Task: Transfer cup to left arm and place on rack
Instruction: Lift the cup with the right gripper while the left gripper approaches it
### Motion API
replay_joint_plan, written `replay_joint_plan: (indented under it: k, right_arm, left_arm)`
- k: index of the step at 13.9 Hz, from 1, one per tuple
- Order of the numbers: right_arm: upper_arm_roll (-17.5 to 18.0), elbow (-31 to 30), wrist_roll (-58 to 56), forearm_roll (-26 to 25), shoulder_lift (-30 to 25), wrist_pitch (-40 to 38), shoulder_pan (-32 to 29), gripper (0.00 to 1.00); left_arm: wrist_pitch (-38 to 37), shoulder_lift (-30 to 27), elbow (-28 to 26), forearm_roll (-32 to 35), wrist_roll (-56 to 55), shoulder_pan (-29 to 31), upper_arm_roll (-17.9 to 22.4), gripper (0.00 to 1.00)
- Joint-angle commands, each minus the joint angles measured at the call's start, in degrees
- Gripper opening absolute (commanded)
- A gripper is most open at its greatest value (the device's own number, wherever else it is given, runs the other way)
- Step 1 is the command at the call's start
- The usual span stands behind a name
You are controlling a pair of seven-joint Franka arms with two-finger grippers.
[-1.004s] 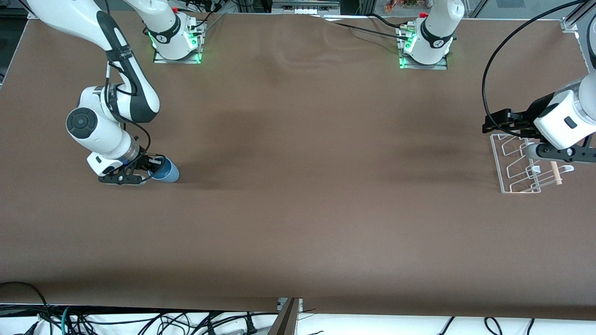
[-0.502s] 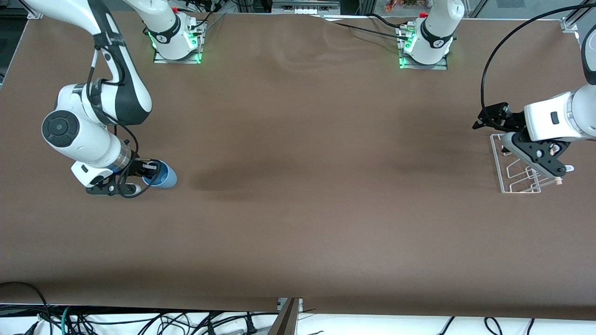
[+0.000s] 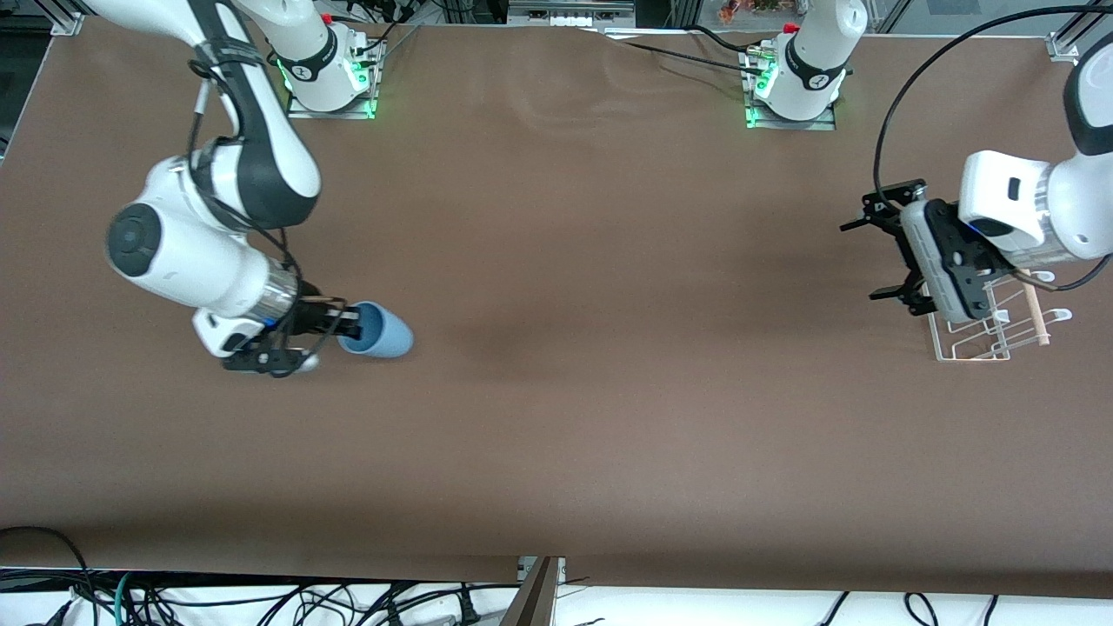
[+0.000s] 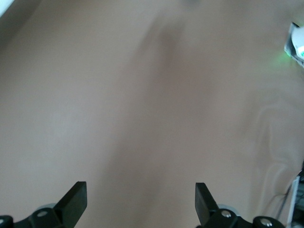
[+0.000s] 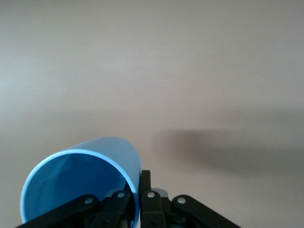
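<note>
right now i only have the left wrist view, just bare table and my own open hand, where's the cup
observer: the cup is in the right hand, toward the right arm's end of the table.
operator: upright or tipped
observer: tipped on its side, mouth facing the right hand, base pointing toward the table's middle.
operator: how's it gripped
observer: by the rim; the right wrist view shows the hand pinching the cup's wall, one side inside the mouth.
operator: and where's the rack from me
observer: the left hand is open, over the table at the edge of the rack that faces the right arm's end.
</note>
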Motion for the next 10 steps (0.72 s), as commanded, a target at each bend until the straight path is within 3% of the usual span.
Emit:
replay_joint_plan:
  k: [1, 6, 10]
  right_arm:
    - [-0.45, 6.96, 0.71, 10.46, 5.56, 0.25, 3.49, 0.0]
    - [0.16, 13.12, 0.44, 28.4, 9.88, 6.12, 10.7, 0.0]
    - [0.61, 16.99, 0.44, 33.96, 10.41, 10.34, 15.53, 0.0]
  left_arm:
    - [2.81, 0.65, -0.63, -2.52, 7.82, 0.49, -3.05, 1.0]
    - [14.13, 0.74, -4.75, -3.31, 13.97, 0.57, -9.28, 1.0]
    - [27.4, 0.82, -9.33, -2.53, 19.61, 0.4, -13.69, 1.0]
